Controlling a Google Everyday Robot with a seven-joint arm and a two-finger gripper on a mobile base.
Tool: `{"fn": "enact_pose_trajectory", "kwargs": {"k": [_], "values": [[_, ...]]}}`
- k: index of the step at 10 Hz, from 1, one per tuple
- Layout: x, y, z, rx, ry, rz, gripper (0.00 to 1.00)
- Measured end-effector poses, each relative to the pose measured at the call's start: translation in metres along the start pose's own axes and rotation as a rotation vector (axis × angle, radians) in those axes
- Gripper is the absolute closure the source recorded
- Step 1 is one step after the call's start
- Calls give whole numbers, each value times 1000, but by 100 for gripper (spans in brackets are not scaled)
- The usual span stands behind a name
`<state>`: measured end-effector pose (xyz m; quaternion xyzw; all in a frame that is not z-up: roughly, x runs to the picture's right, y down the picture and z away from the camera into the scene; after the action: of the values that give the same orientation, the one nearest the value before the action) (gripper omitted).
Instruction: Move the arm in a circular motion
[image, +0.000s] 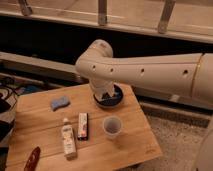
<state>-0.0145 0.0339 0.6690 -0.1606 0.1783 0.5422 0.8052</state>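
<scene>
One arm (145, 72) | end effector (106, 94) seemingly over one bowl (118, 97) | one cup (112, 127)

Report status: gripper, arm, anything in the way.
Gripper high over the dark bowl. Arm reaches in from the right, elbow bent down. Cup close in front; blue sponge, bottle to the left.

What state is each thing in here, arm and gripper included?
Cream-white tubular robot arm: bent, reaching in from the right.
Dark round bowl: upright, partly hidden by arm.
Gripper: well above that bowl.
Clear plastic cup: upright.
White bottle: lying on its side.
Blue sponge: lying flat.
Dark rectangular packet: flat.
</scene>
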Motion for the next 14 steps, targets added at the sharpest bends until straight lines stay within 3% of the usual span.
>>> {"fn": "enact_pose_trajectory", "kwargs": {"k": [3,6,7,9,14], "values": [[1,23,3,16,20,-5,98],[28,33,0,26,30,26,100],[27,37,-1,24,27,29,100],[18,43,-3,26,21,33,100],[-32,5,15,47,12,68,100]]}}
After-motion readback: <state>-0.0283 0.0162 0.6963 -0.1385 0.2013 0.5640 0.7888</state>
